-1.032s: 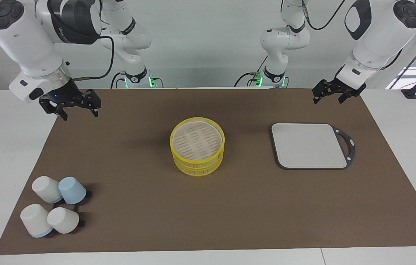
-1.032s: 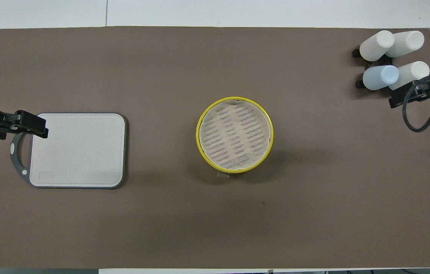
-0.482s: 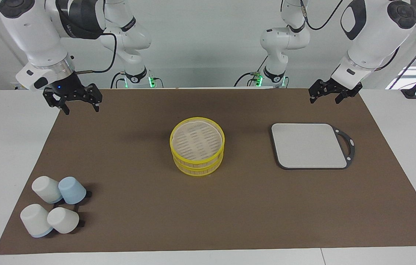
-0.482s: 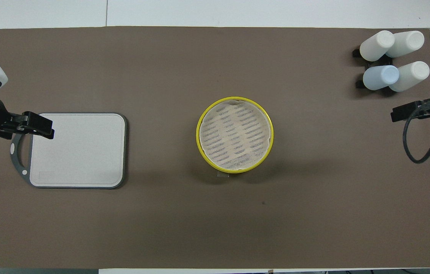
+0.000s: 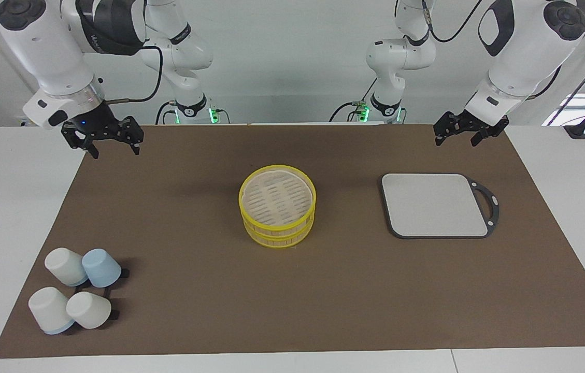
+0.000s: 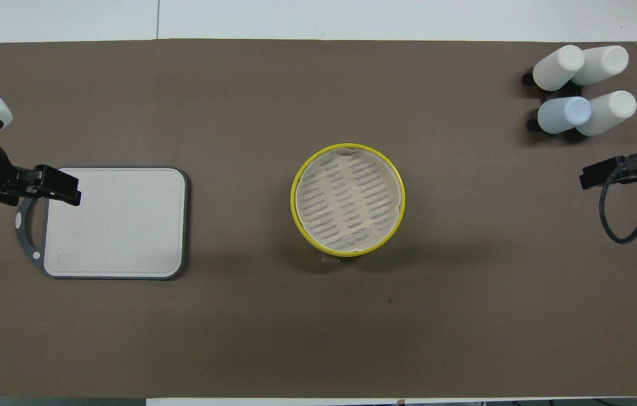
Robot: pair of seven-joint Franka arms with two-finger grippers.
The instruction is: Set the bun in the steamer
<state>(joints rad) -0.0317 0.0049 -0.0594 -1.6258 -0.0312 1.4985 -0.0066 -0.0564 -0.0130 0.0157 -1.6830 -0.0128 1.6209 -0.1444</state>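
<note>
The steamer [image 5: 277, 206] is a two-tier bamboo basket with yellow rims in the middle of the brown mat; it also shows in the overhead view [image 6: 347, 198]. Its top shows a pale slatted surface with nothing on it. The bun is not in view anywhere. My left gripper [image 5: 458, 138] is open and empty, up in the air over the mat's edge at the robots' end, near the grey board; in the overhead view [image 6: 58, 187] it covers the board's handle end. My right gripper [image 5: 112, 146] is open and empty, raised over the mat's corner at the right arm's end [image 6: 601, 173].
A grey square board [image 5: 434, 204] with a dark handle lies toward the left arm's end, level with the steamer. Several upturned white and pale-blue cups [image 5: 75, 294] stand on a rack at the mat's corner farthest from the robots, at the right arm's end.
My right gripper has drawn back toward the robots, away from the cups. My left gripper has shifted slightly. The steamer, board and cups have not moved.
</note>
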